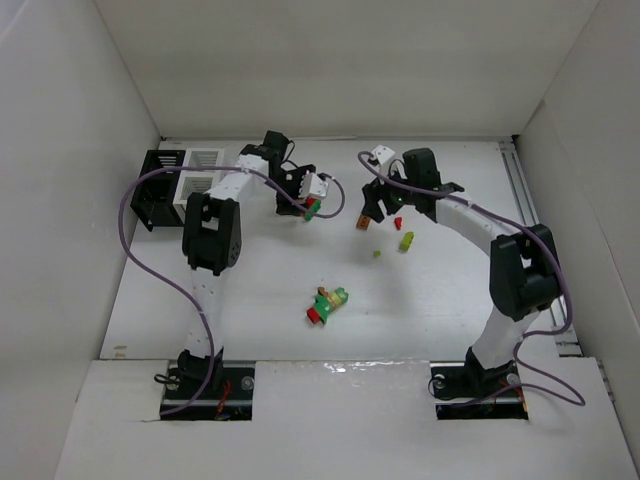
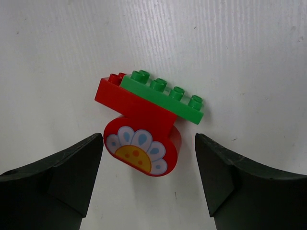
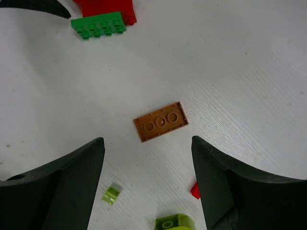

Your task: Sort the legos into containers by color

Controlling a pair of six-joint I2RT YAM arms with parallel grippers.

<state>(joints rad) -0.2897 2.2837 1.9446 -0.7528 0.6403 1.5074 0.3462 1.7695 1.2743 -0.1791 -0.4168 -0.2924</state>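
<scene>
Left gripper (image 2: 148,160) and right gripper (image 3: 147,143) both spread wide, neither holding a brick.
The left straddles a red-and-green cluster (image 2: 144,120) with a flower-faced brick, a gap showing at the right finger only. The right hangs over an orange plate (image 3: 160,121) lying untouched on the table (image 3: 249,72). In the top view another cluster (image 1: 327,303) lies toward 6 o'clock of table centre, yellow-green bricks (image 1: 406,240) sit at 4 o'clock of the right gripper, and the black-and-white containers (image 1: 175,185) stand at 10 o'clock.
</scene>
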